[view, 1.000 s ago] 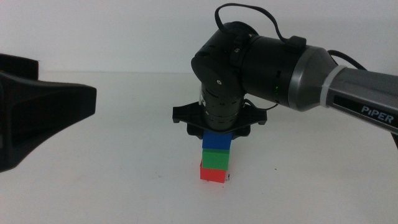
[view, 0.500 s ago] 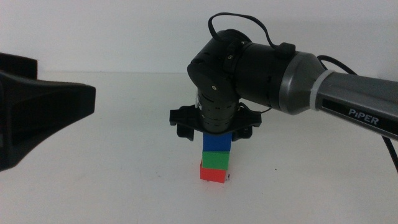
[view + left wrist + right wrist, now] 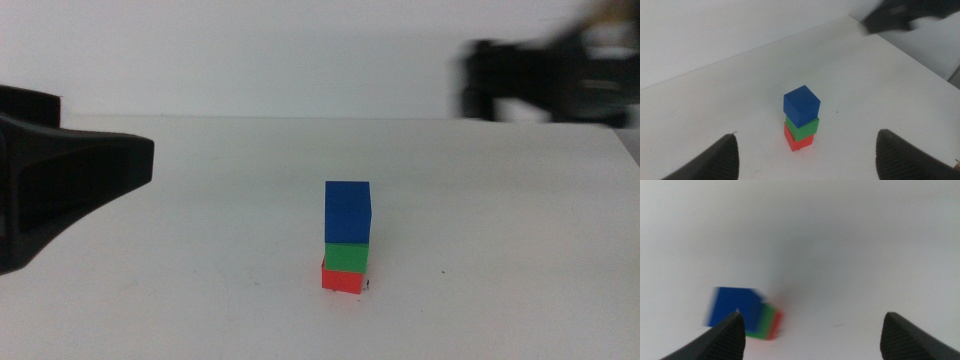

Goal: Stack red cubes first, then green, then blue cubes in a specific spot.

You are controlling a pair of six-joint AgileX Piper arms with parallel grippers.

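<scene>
In the middle of the white table stands a stack: the red cube [image 3: 343,279] at the bottom, the green cube [image 3: 346,258] on it, and the blue cube [image 3: 348,212] on top, turned slightly. A tiny black mark of the specific spot [image 3: 369,286] shows at the stack's base. My right gripper [image 3: 540,80] is a blur high at the far right, well away from the stack. Its wrist view shows its fingers [image 3: 720,337] wide apart with nothing between them. My left gripper [image 3: 110,165] waits at the left, open, facing the stack [image 3: 801,120].
The table's far edge [image 3: 300,117] meets a plain pale wall. A small dark speck [image 3: 445,272] lies on the table right of the stack.
The right gripper has let go of the blue cube, lifted off the stack and pulled back up and to the right. The stack stays standing. The left arm has not moved.
</scene>
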